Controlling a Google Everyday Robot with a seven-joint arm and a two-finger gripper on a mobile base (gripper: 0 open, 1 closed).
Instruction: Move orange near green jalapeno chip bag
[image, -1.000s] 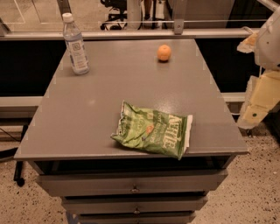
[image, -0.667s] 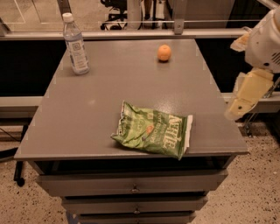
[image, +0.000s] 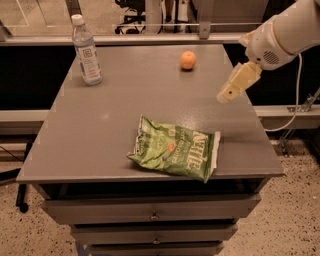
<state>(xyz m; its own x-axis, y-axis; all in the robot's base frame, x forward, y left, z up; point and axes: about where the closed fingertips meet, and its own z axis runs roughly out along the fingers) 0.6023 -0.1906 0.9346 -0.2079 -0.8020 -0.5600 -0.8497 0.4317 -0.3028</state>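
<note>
Orange (image: 188, 60): sits alone at the far end of the worktop (image: 110, 115), a little right of centre; round, matte, casting a small shadow at its base. Nothing touches it.

Green jalapeno chip bag (image: 174, 148): lies flat at the near edge of the worktop, right of centre, crinkled, turned slightly askew. White end strip points right; white lettering and a small red-orange picture face up. Its near corner reaches the worktop's front edge.

Orange vs. bag: well apart, with bare grey surface between them; the orange is far, the bag is near.

Pincer (image: 227, 92): cream-coloured, hanging above the right-hand part of the worktop, angled down and to the left. It is right of the orange and nearer the camera, and beyond the bag. Holds nothing. Spread of the pincer: not discernible from this view.

Arm (image: 285, 32): white, rounded housing, entering from the upper right corner; a pale cable (image: 296, 95) droops from it off the worktop's right side.

Water bottle (image: 86, 50): upright, clear, white cap, paper label; far left corner of the worktop, well apart from the orange.

Worktop: grey, flat, with drawers (image: 150, 212) stacked below the front edge.

Floor (image: 295, 220): speckled.
</note>
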